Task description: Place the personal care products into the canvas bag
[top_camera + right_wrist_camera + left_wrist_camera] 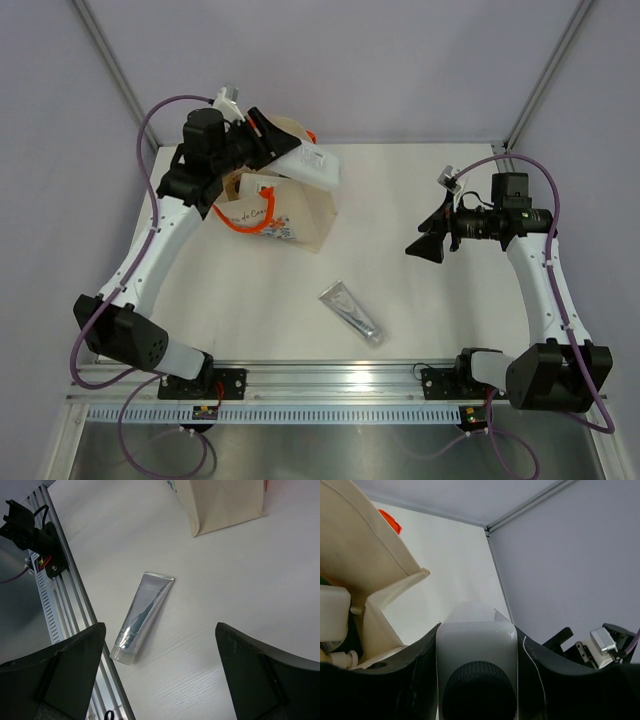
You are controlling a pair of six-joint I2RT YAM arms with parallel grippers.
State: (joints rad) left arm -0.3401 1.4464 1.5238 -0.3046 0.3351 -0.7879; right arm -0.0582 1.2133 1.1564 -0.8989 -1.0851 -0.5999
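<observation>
**Black-capped white plastic bottle (477,645) held at the bag's rim — one tube yet to be bagged**

Closest to the left wrist lens, the white bottle is seen clamped between the black fingers (415,670) of the left gripper (280,148), cap toward the wrist and body pointing away. It is held in the air by the upper right edge of the cream canvas bag with orange handles and a printed front (295,215), which stands on the far left part of the white table (450,330). Whether the bottle is squarely above the opening cannot be told, since the canvas rim is seen just to its left. Another white container (332,615) is visible inside the canvas bag.

A silver squeeze tube (350,312) lies flat on the table, well apart from the bag and near the aluminium rail (330,375). The right gripper (425,243) hangs above the table with jaws spread wide and nothing held. In its wrist view the silver tube is seen below, untouched.

The step in hand is judged to be the delivery of the white bottle. A small shift toward the open mouth appears to be called for next, then a release — with care that the limp rim is not caught. The silver tube would then be taken, most readily by the right gripper.
</observation>
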